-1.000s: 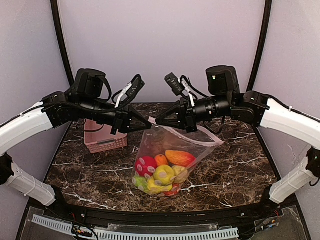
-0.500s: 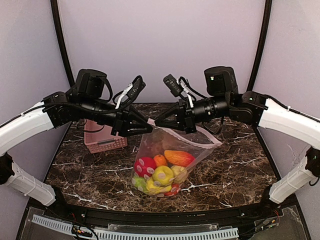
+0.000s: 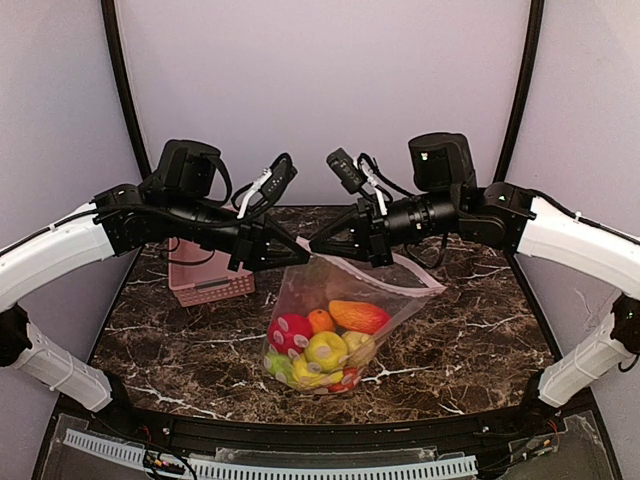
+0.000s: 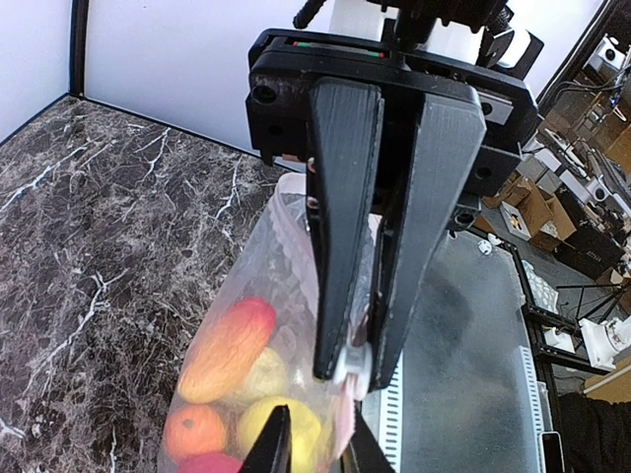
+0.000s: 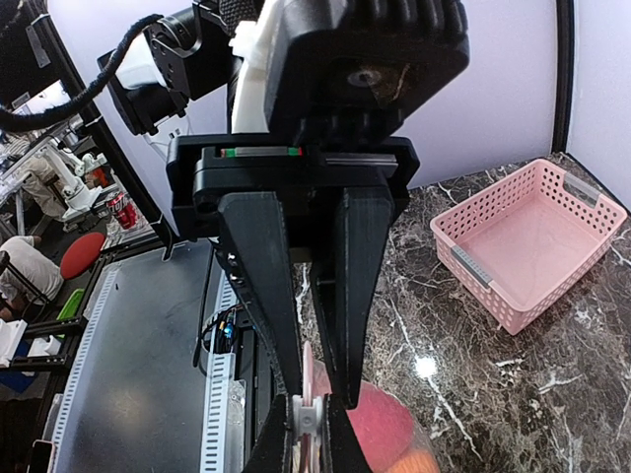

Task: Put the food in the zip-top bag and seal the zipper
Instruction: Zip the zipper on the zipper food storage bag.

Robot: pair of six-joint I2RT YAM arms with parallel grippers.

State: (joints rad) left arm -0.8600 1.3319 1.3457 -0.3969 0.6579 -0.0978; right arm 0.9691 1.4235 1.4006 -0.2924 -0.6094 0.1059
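Observation:
The zip-top bag (image 3: 305, 290) hangs over the table with the food (image 3: 325, 342) inside: red, orange, yellow and green pieces. Its pink zipper (image 3: 392, 278) runs right from where the two grippers meet. My right gripper (image 3: 318, 243) is shut on the white slider tab (image 5: 308, 419). In the left wrist view that right gripper (image 4: 353, 371) pinches the tab just above my own fingers. My left gripper (image 3: 289, 254) faces it tip to tip. In the left wrist view my left gripper (image 4: 317, 418) has its jaws a little apart around the bag's pink edge. An orange-red fruit (image 4: 229, 347) shows through the plastic.
A pink slotted basket (image 3: 205, 280) stands on the marble table (image 3: 470, 340) at the left, behind the left arm; it shows in the right wrist view as an empty basket (image 5: 532, 241). Black frame posts rise at both back corners.
My left gripper let go of the bag's edge, opened, then narrowed again around it, shifting slightly right. The right gripper stayed shut on the slider; the bag hardly moved.

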